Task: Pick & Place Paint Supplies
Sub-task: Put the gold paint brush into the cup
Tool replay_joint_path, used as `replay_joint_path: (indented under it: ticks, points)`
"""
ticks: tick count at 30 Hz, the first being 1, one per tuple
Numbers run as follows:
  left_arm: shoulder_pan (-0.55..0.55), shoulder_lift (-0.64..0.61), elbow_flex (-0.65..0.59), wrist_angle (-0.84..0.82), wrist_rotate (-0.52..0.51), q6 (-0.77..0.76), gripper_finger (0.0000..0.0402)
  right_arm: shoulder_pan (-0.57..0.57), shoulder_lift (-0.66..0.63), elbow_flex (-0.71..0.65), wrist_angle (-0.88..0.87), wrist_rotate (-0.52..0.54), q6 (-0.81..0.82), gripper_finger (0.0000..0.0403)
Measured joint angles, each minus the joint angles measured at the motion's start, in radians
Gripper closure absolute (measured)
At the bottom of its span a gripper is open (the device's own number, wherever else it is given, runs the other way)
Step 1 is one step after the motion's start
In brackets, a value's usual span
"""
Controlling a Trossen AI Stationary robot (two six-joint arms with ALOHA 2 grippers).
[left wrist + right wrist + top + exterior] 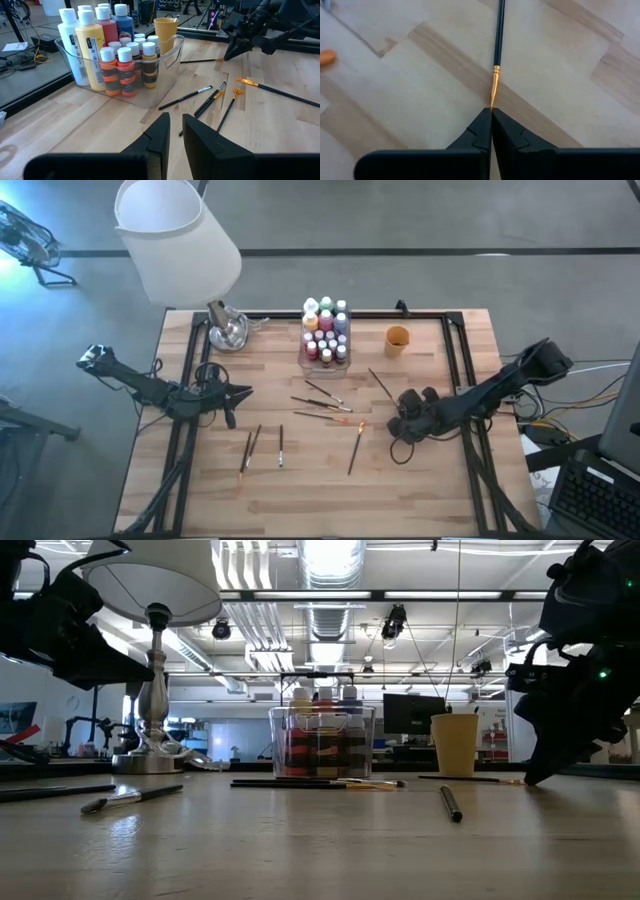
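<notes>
A: Wood under the right gripper (pixel 491 112)?
B: Yes, pale planks of the table (pixel 420 490). Clenched tight, seam to seam, on a paintbrush (pixel 496 75), pinched right at the end of its gold ferrule. Dark handle straight ahead of the fingertips, flat on the boards.

A: And beyond that handle?
B: An orange cup (pixel 397 338) near its far end, not touching. Off to one side of the cup, a clear box (pixel 167 57) packed with paint bottles (pixel 120 60), white caps up: yellow, red, white, blue at the back, shorter ones in front.

A: Left gripper (pixel 175 122)?
B: Released. Only a narrow slot between the two dark fingers, with nothing in it. Poised above the boards, aimed toward the box, well apart from the right gripper.

A: Anything else lying about?
B: Loose brushes (pixel 322 405), a small fan of them between the two grippers, just in front of the box. One more (pixel 354 448) just beside the right gripper, on its own. Three more (pixel 262 448) close under the left gripper, side by side, all flat on the table.

A: Any of those touched?
B: None. Contact only at that one ferrule.
</notes>
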Motion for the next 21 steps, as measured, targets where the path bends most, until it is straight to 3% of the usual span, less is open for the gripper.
replay_joint_path:
  ticks: [13, 21]
  points:
    - [0.0, 0.0, 0.0, 0.004, 0.0, 0.0, 0.0344, 0.001, -0.229, 0.077, -0.247, 0.003, -0.052, 0.0395]
    - [0.0, 0.0, 0.0, 0.004, 0.0, 0.0, 0.0344, 0.001, -0.316, 0.282, -0.507, 0.059, -0.134, 0.0395]
